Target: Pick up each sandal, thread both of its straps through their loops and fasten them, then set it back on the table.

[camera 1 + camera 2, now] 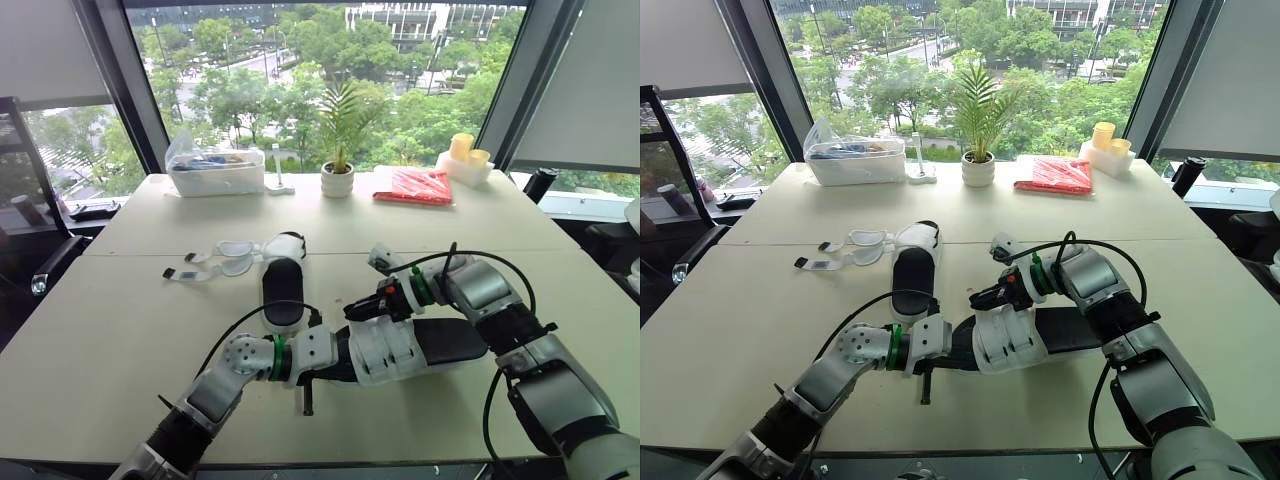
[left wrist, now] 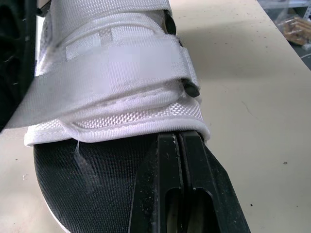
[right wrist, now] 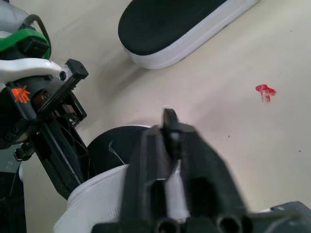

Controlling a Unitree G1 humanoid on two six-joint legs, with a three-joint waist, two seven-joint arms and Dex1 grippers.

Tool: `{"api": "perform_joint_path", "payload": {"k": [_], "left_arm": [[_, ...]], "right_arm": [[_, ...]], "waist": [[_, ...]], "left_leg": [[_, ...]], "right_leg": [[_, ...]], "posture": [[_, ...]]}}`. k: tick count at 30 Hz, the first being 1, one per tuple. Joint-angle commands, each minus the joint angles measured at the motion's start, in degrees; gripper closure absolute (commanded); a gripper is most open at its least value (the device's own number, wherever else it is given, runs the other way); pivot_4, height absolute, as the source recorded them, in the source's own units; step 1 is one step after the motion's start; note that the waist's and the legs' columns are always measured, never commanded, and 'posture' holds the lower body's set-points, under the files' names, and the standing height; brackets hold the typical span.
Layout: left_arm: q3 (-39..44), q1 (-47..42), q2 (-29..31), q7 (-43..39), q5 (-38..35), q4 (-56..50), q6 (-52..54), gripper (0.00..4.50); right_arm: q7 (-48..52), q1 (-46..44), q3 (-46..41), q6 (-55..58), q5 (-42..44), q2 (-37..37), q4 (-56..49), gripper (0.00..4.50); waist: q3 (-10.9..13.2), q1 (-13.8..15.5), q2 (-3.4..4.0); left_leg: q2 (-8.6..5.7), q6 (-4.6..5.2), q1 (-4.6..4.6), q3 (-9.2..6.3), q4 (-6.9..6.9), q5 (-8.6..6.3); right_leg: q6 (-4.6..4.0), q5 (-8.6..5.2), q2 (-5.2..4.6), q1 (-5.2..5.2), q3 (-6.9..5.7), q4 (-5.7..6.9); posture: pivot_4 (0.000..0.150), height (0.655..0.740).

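Pinching strap (image 2: pixel 116 68), prob.: R fingers (image 3: pixel 150 160); L fingers (image 2: pixel 160 184) closed, on sandal (image 1: pixel 450 340).

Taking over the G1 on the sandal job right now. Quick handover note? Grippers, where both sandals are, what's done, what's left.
Left gripper: fingers shut, at one end of the near sandal. I can't tell whether they pinch it.
Right gripper: at that sandal's white straps; grip unclear.
Near sandal: between the two arms, at the near side of the table. Both straps lie closed across it, but I can't confirm they are fully fastened.
Far sandal: on the table beyond, with its open straps spread to the robot's left.
Left: check the near one and set it down, then do the far sandal.
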Motion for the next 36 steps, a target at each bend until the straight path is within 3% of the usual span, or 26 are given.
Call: {"api": "perform_joint_path", "payload": {"k": [1, 11, 16, 20, 31, 36], "left_arm": [[-3.0, 2.4, 1.0, -0.3, 3.3, 3.0, 3.2, 4.5], [-4.3, 2.4, 1.7, -2.5, 3.2, 2.2, 4.7, 4.5], [-4.9, 2.2, 1.8, -3.3, 3.1, 2.3, 4.3, 4.5], [-5.0, 2.2, 1.6, -3.4, 3.1, 2.4, 4.2, 4.5], [-4.6, 3.1, 1.7, -2.5, 3.0, 1.2, 5.0, 4.5], [-4.4, 3.6, 2.0, -1.8, 2.9, 0.3, 5.6, 4.5]], "right_arm": [[0.9, -2.1, -1.9, 0.0, 1.1, -0.2, -1.0, 4.44], [2.9, -4.4, -9.5, 7.6, 10.0, -3.5, -13.1, 4.44], [1.9, -5.8, -10.3, 8.5, 11.8, -3.7, -13.5, 4.44], [1.5, -6.3, -7.3, 3.8, 8.3, -3.1, -7.5, 4.44], [-0.4, -9.1, -1.3, -16.0, -4.1, 1.1, 20.9, 4.44], [0.3, -8.1, 2.4, -23.5, -9.2, 1.6, 25.0, 4.44]], "waist": [[0.0, 0.0, 0.0], [0.0, 0.1, 0.03], [0.0, 0.0, 0.06], [0.0, 0.0, 0.06], [0.0, -1.3, 0.07], [0.0, -1.3, 0.09]], "left_leg": [[0.0, 0.0, 0.0, 0.0, 0.0, 0.0], [0.0, 0.0, -0.03, 0.0, -0.06, 0.0], [0.0, 0.0, -0.03, 0.0, -0.07, 0.0], [0.0, 0.0, -0.06, 0.01, -0.08, 0.0], [-0.03, -0.07, 0.02, 0.01, -0.08, 0.05], [-0.02, -0.09, 0.47, -0.01, -0.08, 0.05]], "right_leg": [[0.0, 0.0, 0.0, 0.0, 0.0, 0.0], [0.0, 0.0, -0.01, -0.05, 0.0, -0.02], [-0.01, 0.0, -0.01, -0.06, 0.02, -0.01], [-0.01, 0.0, -0.01, -0.1, 0.02, -0.01], [0.01, 0.01, -0.01, -0.01, 0.02, 0.01], [-0.02, 0.0, 0.02, 0.44, 0.02, 0.02]], "posture": [[0.15, 0.74], [0.15, 0.74], [0.15, 0.74], [0.15, 0.74], [0.15, 0.74], [0.15, 0.74]]}}
